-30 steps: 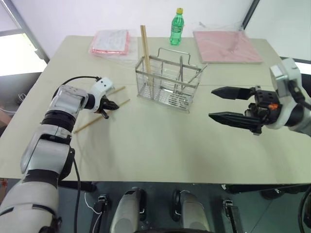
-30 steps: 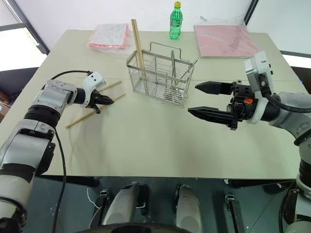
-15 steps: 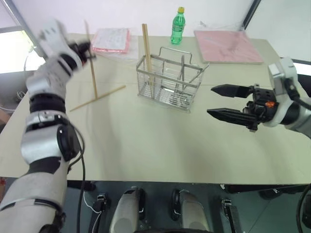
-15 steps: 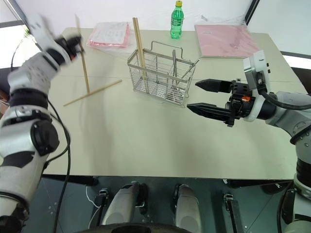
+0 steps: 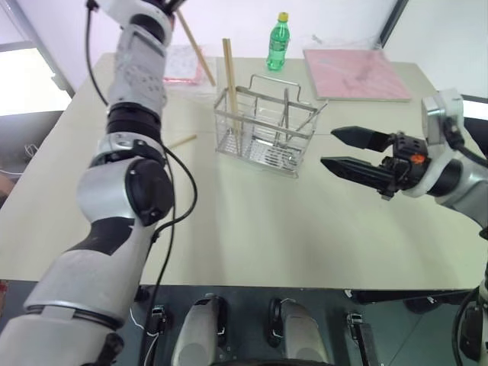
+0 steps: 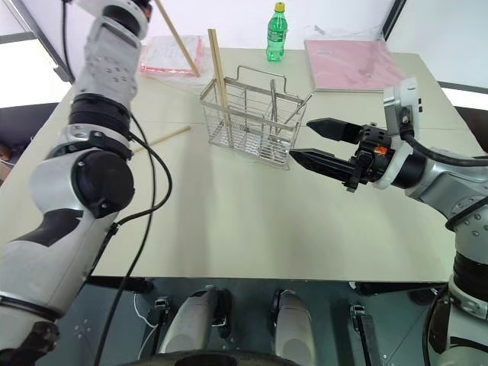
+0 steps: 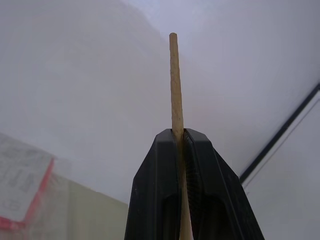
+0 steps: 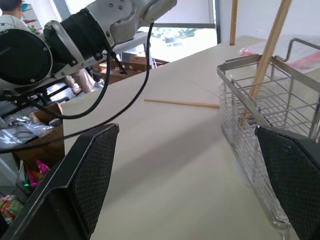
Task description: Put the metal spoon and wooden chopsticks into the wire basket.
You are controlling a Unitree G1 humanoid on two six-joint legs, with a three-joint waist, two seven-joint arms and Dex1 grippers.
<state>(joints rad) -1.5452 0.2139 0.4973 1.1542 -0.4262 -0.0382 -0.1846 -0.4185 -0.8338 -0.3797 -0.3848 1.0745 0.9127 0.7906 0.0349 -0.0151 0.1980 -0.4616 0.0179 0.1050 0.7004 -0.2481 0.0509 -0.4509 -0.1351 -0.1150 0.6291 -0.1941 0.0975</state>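
The left gripper [image 7: 180, 150] is raised high above the table's [image 5: 252, 229] far left part, its fingers clamped on one wooden chopstick [image 5: 195, 47] that slants down toward the wire basket [image 5: 263, 126]. Two more chopsticks stand upright in the basket's left compartment, and a fourth [image 5: 181, 141] lies flat on the table just left of it. A thin metal handle leaning inside the basket — probably the metal spoon [image 5: 287, 107] — is hard to confirm. The right gripper [image 5: 352, 151] hovers just right of the basket, spread wide and empty.
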